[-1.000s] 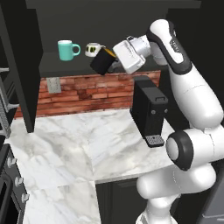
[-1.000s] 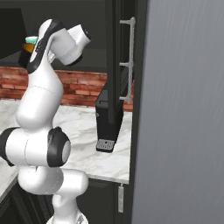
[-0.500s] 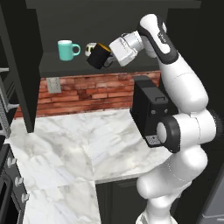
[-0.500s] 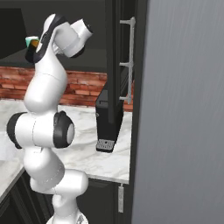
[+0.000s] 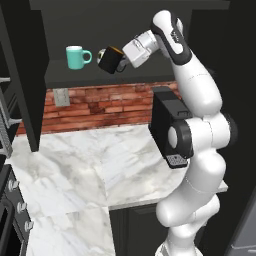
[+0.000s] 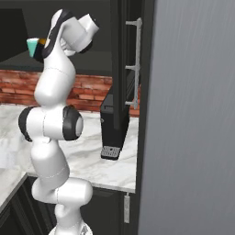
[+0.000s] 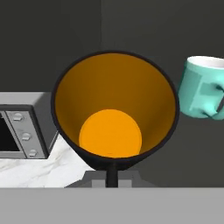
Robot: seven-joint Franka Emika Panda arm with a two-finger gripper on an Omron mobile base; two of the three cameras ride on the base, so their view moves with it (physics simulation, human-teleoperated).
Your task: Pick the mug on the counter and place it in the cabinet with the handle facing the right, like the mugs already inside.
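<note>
Inside the open front of the cabinet (image 5: 30,75), above its shelf board: one black mug (image 5: 111,59) with orange inside, tilted, held off the shelf with the claw (image 5: 121,62) closed on its handle. Just to its left on the shelf: one teal mug (image 5: 76,56), upright, handle to the right, apart from the black one. Below: marble counter (image 5: 85,165), coffee machine (image 5: 165,125) at its right end, brick wall (image 5: 100,105) behind.
</note>
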